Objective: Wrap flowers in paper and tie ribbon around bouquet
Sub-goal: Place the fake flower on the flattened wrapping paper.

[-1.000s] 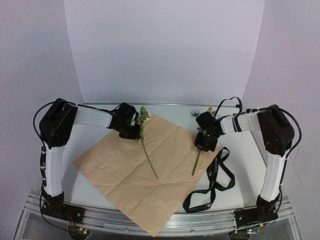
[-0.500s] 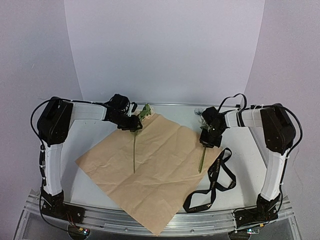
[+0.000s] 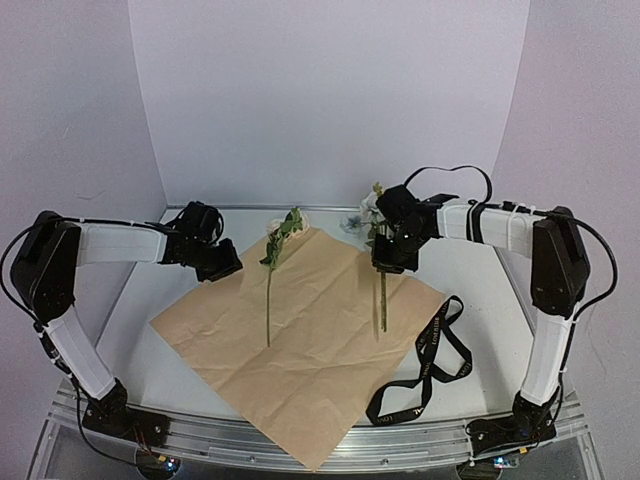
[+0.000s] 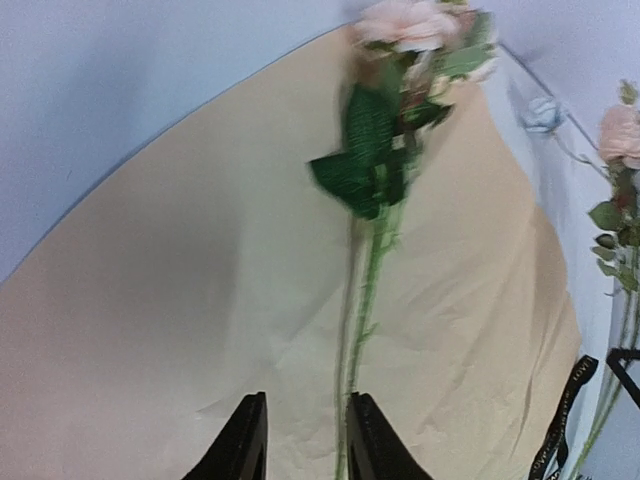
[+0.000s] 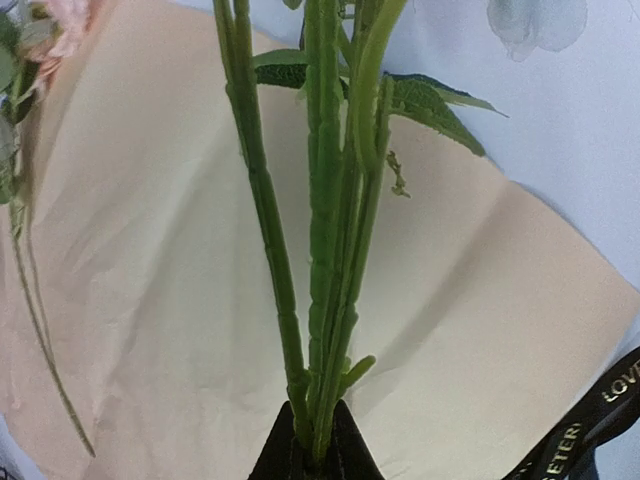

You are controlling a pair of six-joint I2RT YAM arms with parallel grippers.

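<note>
- Left gripper (image 3: 226, 266): hovers just off the paper's far-left edge. Jaws are a narrow gap apart and hold nothing, and the left wrist view shows the fingers (image 4: 248, 445) bare.
- Single stem (image 3: 268, 300): lies flat on the paper's left-centre, apart from the left gripper. Its bloom is at the paper's far corner and the stem end points to the near side.
- Paper (image 3: 320, 360): tan side up, flat, creased, set as a diamond. Its near corner overhangs the front rail (image 3: 200, 428), and its left corner is near the left side of the table (image 3: 490, 290).
- Right gripper (image 3: 390, 258): sits above the paper's far-right edge, clamped tight on the flowers (image 3: 372, 212) at mid-stem. The blooms stand up beyond the paper and the stem ends hang over its right part.
- Ribbon (image 5: 585, 425): lies in loose loops on the table along the paper's near-right edge. Cannot tell whether it touches the paper or only lies beside it.
- Step, as judged: laying flowers onto the paper. Wrapping has not begun and the ribbon is untouched.
- Next move likely calls for lowering the held bunch beside the single stem, with blooms past the paper's far corner and stems along the diagonal, then letting go.
- Room: the bare paper between the single stem and the held bunch looks enough for a set-down.
- Room: the space right of the paper is crowded by the ribbon.
- Edges: the overhanging near corner offers an edge to pinch for folding.
</note>
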